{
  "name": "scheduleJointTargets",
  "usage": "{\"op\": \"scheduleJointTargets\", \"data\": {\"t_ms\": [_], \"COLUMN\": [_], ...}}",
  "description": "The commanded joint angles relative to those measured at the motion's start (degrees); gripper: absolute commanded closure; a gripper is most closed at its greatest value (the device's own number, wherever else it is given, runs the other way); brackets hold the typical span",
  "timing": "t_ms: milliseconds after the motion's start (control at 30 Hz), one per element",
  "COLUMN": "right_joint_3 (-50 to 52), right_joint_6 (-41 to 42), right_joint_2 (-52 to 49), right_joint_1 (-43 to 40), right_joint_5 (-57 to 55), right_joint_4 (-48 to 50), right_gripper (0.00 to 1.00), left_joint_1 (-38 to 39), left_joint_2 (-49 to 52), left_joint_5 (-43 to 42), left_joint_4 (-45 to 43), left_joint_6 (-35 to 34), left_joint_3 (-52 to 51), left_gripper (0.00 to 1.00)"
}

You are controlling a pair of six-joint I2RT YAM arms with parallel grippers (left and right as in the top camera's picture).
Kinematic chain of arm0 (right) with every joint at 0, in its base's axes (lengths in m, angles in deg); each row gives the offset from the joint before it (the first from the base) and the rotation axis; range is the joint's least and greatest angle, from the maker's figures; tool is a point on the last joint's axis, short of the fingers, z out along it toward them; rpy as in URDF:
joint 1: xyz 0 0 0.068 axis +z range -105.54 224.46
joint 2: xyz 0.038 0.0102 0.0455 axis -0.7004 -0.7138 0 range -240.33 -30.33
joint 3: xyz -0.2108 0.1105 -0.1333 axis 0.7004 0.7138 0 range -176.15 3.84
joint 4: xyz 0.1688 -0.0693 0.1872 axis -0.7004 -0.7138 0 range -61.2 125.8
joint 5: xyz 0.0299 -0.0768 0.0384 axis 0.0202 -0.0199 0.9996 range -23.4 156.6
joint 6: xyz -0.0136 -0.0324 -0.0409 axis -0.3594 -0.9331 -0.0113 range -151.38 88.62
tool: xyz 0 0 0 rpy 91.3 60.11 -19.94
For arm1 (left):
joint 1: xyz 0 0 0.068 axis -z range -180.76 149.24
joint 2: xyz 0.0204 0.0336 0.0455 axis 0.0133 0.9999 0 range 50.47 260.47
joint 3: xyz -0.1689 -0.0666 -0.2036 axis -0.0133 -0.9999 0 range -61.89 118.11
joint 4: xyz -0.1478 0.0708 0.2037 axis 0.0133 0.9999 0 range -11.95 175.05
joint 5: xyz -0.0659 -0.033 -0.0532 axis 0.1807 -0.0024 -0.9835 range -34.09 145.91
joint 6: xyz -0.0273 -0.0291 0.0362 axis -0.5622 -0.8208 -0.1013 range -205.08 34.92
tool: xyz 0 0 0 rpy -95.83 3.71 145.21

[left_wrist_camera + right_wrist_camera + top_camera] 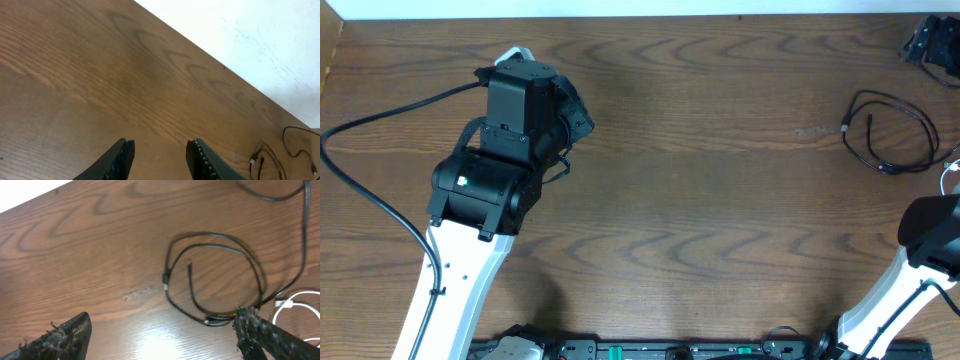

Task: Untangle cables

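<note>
A thin black cable (847,127) lies coiled in a loose loop on the wooden table at the far right, with a white cable (948,178) beside it at the frame's edge. In the right wrist view the black cable loop (167,275) lies just ahead of my right gripper (162,330), which is wide open and empty. Its right finger is close to the loop's near side, and the white cable (283,302) is at the right. My left gripper (160,147) is open and empty above bare table at the upper left. The black cable (256,161) shows far off to its right.
Another thin black cord (300,210) runs across the top right of the right wrist view. My right gripper hangs above the table's far right corner. A thick black robot wire (380,105) trails left of the left arm (485,185). The right arm (930,235) is at the lower right.
</note>
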Motion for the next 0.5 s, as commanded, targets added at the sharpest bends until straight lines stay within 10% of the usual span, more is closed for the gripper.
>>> {"op": "scheduleJointTargets", "data": {"t_ms": [0, 233, 467], "right_joint_3": [-0.8, -0.8, -0.8], "right_joint_6": [0.4, -2.2, -7.0], "right_joint_2": [5.1, 11.9, 17.3], "right_joint_1": [0.2, 2.3, 8.5], "right_joint_5": [5.2, 11.0, 10.6], "right_joint_4": [-1.0, -5.2, -11.1], "right_gripper": [0.11, 0.10, 0.06], "left_joint_1": [-0.2, -0.2, -0.2], "left_joint_2": [0.4, 0.5, 0.7], "left_joint_5": [1.1, 1.2, 1.2], "left_joint_4": [0.3, 3.2, 6.3], "left_joint_6": [1.2, 1.2, 1.2], "left_joint_3": [0.0, -0.3, -0.3], "left_gripper": [0.59, 0.20, 0.02]}}
